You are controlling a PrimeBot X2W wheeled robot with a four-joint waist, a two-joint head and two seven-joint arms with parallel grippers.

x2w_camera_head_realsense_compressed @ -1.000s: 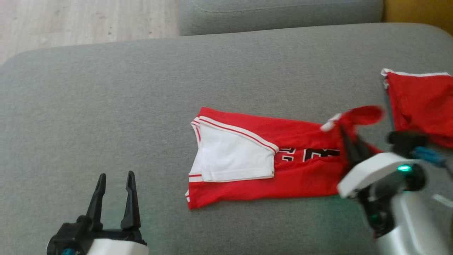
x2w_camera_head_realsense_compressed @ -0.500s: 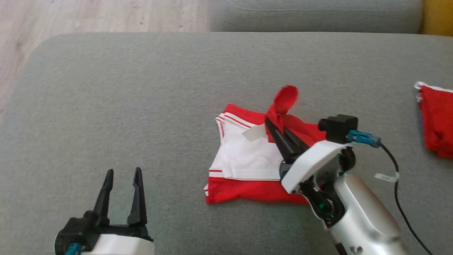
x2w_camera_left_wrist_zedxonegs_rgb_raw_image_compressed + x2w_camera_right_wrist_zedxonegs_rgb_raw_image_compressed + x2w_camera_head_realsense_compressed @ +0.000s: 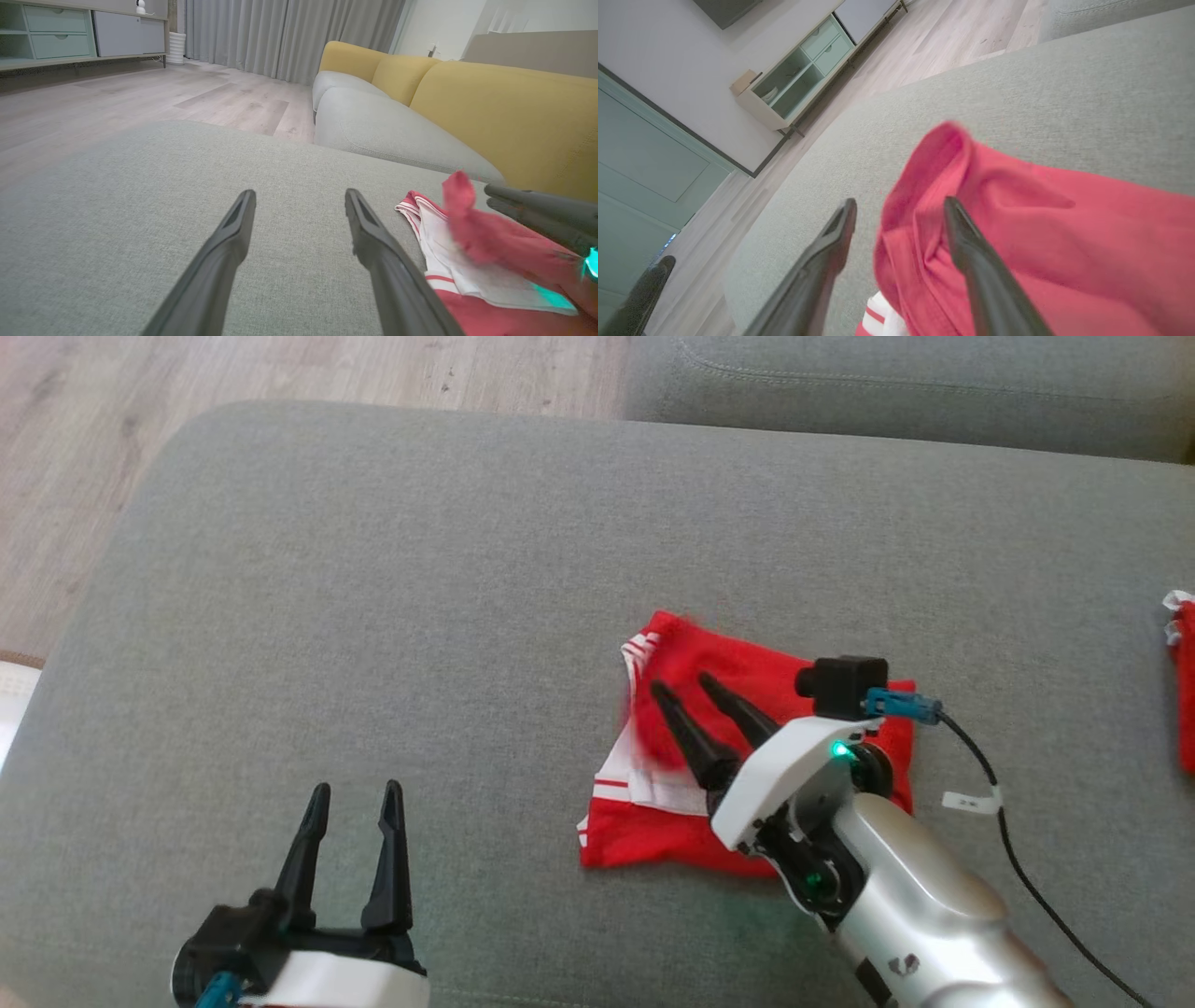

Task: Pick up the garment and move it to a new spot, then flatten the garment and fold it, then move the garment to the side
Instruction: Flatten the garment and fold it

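red knit jersey garment [image 3: 728,653], white sleeve panel, red-white striped trim: soft, folded to rough rectangle, lumpy on top. lies on grey coarse-woven cushion [image 3: 420,616], right of centre. top red flap rounded, loose, blurred in every view.

right gripper [image 3: 681,683]: two long dark tapered fingers, matte, spread wide, nothing pinched. poised over garment's upper-left part, tips toward striped edge. in wrist view, red flap sits btwn fingers & behind the right-hand one; contact w/ cloth: cannot tell.

left gripper [image 3: 357,788]: same dark fingers, wide apart, empty, over bare cushion, well apart from garment, on its left.

plain red cloth w/ thin white edge [image 3: 1184,691] at far right of cushion, well apart. pale wood plank floor [image 3: 280,373] beyond.
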